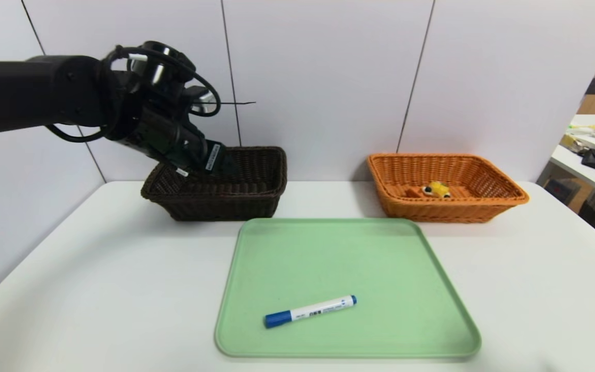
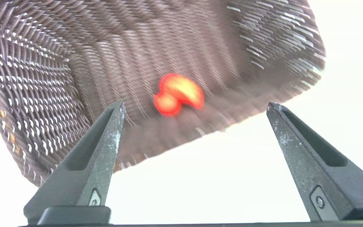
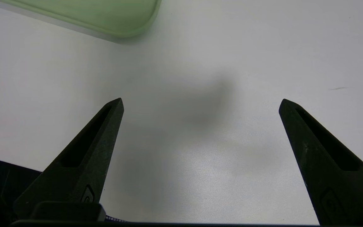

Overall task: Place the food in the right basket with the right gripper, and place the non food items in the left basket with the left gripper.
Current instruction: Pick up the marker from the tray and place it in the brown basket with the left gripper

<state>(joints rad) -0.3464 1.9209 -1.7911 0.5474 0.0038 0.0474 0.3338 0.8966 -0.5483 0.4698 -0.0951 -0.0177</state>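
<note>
Left claw [image 2: 195,104]: wide, nothing gripped, over dark basket [image 1: 225,209]. Red duck [image 2: 178,94]: between and beyond its 2 tips, inside the basket. Right claw [image 3: 202,102]: wide, parked above table [image 3: 216,176]. Waffle [image 1: 437,189]: in orange basket [image 1: 447,211]. 1 marker [image 1: 310,311] remains, on tray [image 1: 328,258]. Risk: low retreat of left claw snags rim, tipping basket

White table [image 1: 122,289], two baskets, tray [image 1: 349,263].

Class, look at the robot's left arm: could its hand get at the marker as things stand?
Probably yes: the left hand is open and empty above the dark basket, and nothing covers the marker on the green tray.
</note>
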